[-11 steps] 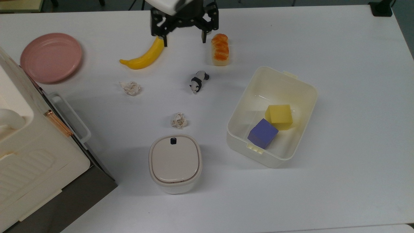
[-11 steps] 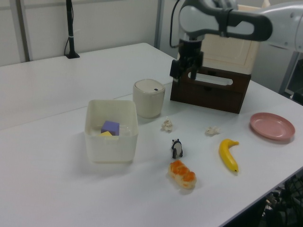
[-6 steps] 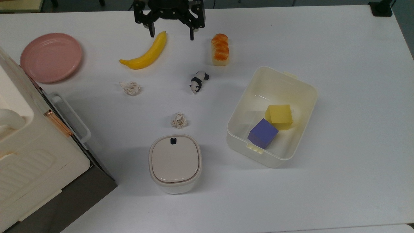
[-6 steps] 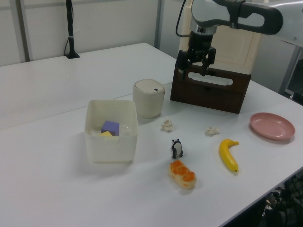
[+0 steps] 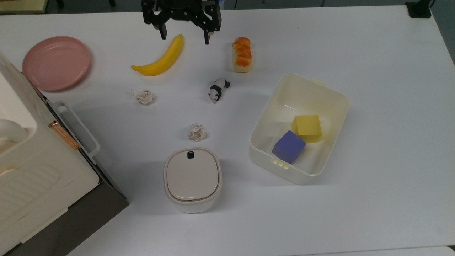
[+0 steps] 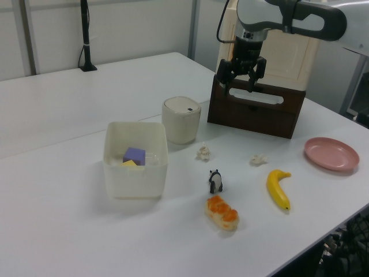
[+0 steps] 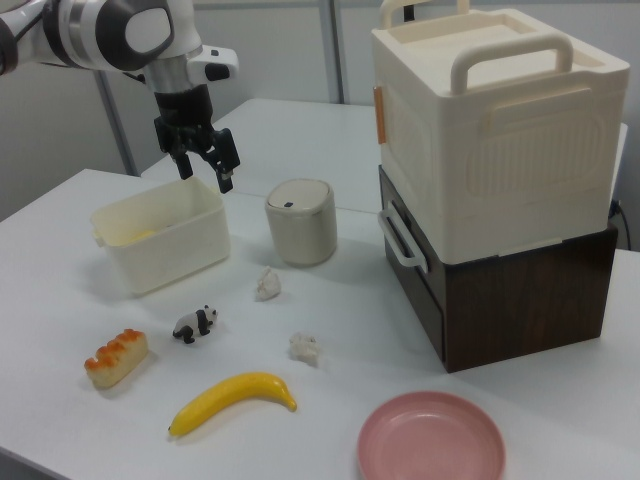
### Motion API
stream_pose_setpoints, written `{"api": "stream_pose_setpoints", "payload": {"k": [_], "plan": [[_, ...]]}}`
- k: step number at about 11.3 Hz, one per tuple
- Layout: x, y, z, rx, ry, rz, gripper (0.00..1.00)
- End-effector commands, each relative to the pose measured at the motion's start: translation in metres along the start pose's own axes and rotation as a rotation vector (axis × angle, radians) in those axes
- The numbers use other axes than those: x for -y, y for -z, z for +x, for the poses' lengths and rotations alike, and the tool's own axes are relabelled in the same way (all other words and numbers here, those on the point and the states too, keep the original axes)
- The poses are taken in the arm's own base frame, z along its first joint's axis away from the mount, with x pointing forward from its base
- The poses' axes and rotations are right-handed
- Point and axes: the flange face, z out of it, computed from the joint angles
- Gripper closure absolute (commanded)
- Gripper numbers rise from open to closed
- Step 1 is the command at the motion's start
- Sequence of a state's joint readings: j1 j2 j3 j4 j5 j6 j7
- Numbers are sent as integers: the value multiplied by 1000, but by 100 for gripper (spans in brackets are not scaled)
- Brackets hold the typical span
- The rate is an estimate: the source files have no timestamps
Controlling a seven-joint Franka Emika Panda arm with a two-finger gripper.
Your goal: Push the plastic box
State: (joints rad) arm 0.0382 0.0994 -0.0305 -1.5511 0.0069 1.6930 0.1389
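Observation:
The plastic box [image 5: 303,95] is a cream translucent tub on the white table at the top view's right. A yellow cube [image 5: 306,128] and a purple cube [image 5: 288,146] lie inside it. In the left view the plastic box [image 6: 135,180] stands left of centre, and in the right view the plastic box [image 7: 165,245] sits at the left. My gripper [image 5: 185,39] hangs open at the top view's upper edge, above the banana's tip and far from the box. It holds nothing. The gripper [image 6: 237,85] and the gripper [image 7: 205,177] are well above the table.
A banana [image 5: 160,60], bread [image 5: 241,54], toy panda [image 5: 217,89] and two paper wads [image 5: 143,96] [image 5: 196,132] lie mid-table. A lidded white container [image 5: 192,177] stands near the front. A pink plate [image 5: 56,62] and a cream appliance [image 5: 32,170] on a dark box are at the top view's left.
The gripper has moved toward the top view's upper left, over the banana's tip, and stays open. The box and the other things have not moved.

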Motion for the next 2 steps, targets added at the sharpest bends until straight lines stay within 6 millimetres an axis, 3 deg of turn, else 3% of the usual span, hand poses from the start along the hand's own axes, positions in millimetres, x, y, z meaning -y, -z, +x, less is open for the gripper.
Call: {"api": "stream_pose_setpoints", "payload": {"k": [1,2], "plan": [[1,-5,-5,14,-18,13,0],[-1,-4,-5,12,-14,13,0]]}}
